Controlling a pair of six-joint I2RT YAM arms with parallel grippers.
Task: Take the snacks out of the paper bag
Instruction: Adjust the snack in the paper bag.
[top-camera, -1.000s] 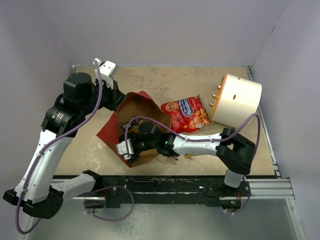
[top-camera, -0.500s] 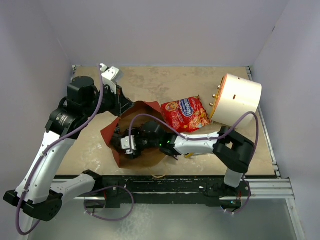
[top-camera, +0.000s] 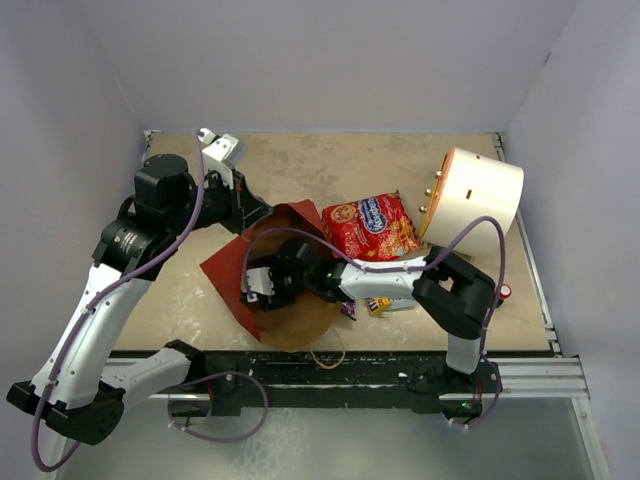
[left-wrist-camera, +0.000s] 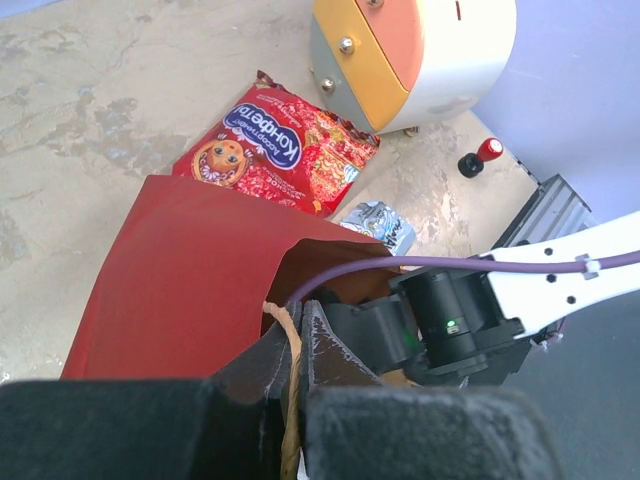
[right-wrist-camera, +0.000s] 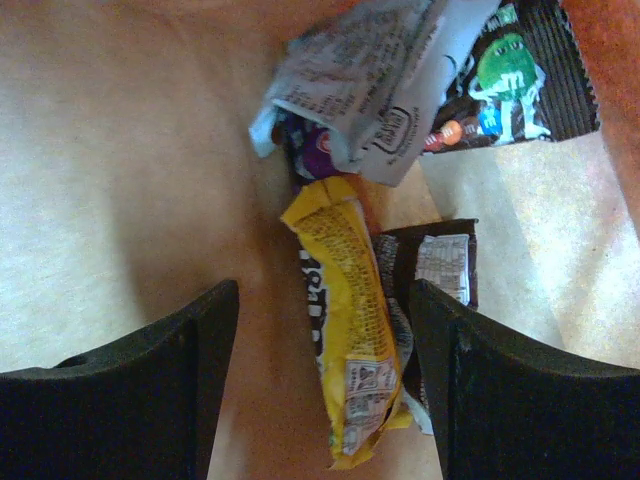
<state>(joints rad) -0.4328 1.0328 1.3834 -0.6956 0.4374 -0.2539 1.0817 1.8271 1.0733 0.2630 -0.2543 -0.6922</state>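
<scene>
— Right gripper (right-wrist-camera: 322, 295), how did it stand?
— It was reached into the mouth of the paper bag (top-camera: 222, 268), jaws apart and closed on nothing. A yellow wrapper (right-wrist-camera: 345, 345) lay lengthwise between its fingers (right-wrist-camera: 150, 390) on the kraft-brown inside.
— What lay ahead of it?
— Just past the fingertips a crumpled silver-white wrapper (right-wrist-camera: 370, 70) sat over a purple wrapper (right-wrist-camera: 315, 152). Off to the right of those was a brown M&M's packet (right-wrist-camera: 510, 85). A dark wrapper with a white label (right-wrist-camera: 440, 262) lay against the inner side of the right finger, touching the yellow one.
— And the left gripper (left-wrist-camera: 297, 330)?
— It was pinched together on the paper bag's rim, with the twisted paper handle (left-wrist-camera: 291, 420) running between its fingers.
— Which snacks were outside the bag?
— The large red packet (top-camera: 372, 227) lay flat on the table (top-camera: 300, 165) beyond the right gripper. It was just beside the bag's far edge and near the white cylinder with an orange face (top-camera: 482, 200). A silver-blue wrapper (left-wrist-camera: 378, 225) lay just outside the bag's mouth, between the red packet and the right arm. Two more small sweets (top-camera: 372, 304) lay against the near side of the right forearm. A red-capped knob (top-camera: 503, 292) stood well apart, to the right.
</scene>
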